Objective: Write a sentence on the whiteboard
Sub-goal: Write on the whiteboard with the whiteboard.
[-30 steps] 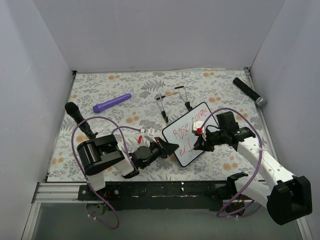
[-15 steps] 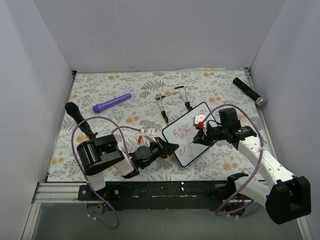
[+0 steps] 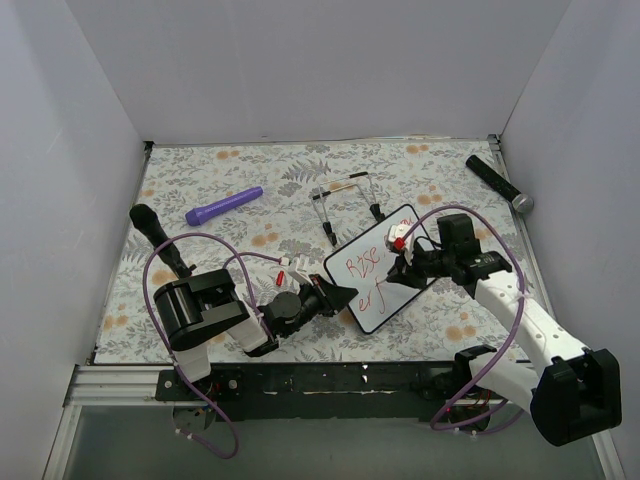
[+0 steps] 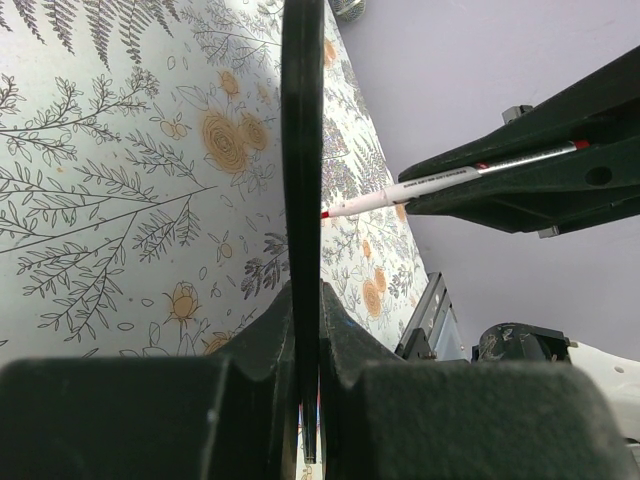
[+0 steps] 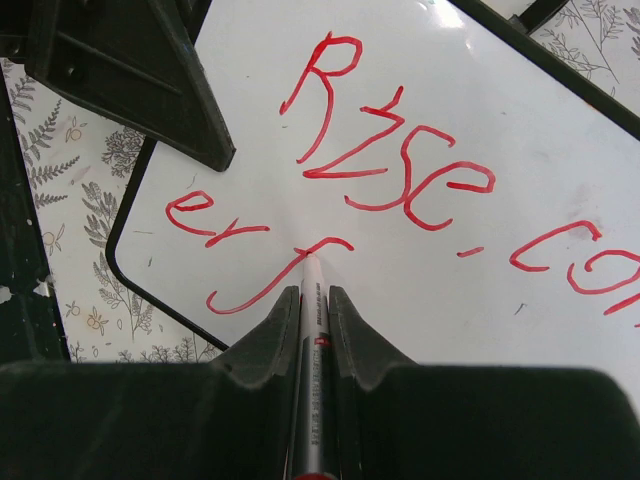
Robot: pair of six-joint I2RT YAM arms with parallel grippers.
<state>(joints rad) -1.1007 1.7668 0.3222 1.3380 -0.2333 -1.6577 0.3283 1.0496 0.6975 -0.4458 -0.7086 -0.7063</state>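
The whiteboard point(image 3: 392, 292) is propped up off the table, and my left gripper point(image 3: 343, 295) is shut on its near-left edge. In the left wrist view the whiteboard point(image 4: 302, 150) is edge-on between the jaws of the left gripper point(image 4: 308, 300). The sentence point(image 5: 390, 170) is in red: "Rise con" on top, "er f" below. My right gripper point(image 5: 312, 300) is shut on a marker point(image 5: 312, 335) whose tip touches the top of the "f". From above, the right gripper point(image 3: 405, 272) is at the board's right side.
A black wire stand point(image 3: 345, 200) lies just beyond the board. A purple cylinder point(image 3: 223, 207) lies at the far left, a black microphone-like stick point(image 3: 498, 183) at the far right, a black handle point(image 3: 158, 238) by the left arm. White walls enclose the floral table.
My right gripper has shifted a little toward the far side with the marker, moving the tip up the "f". The left gripper and the board have stayed still.
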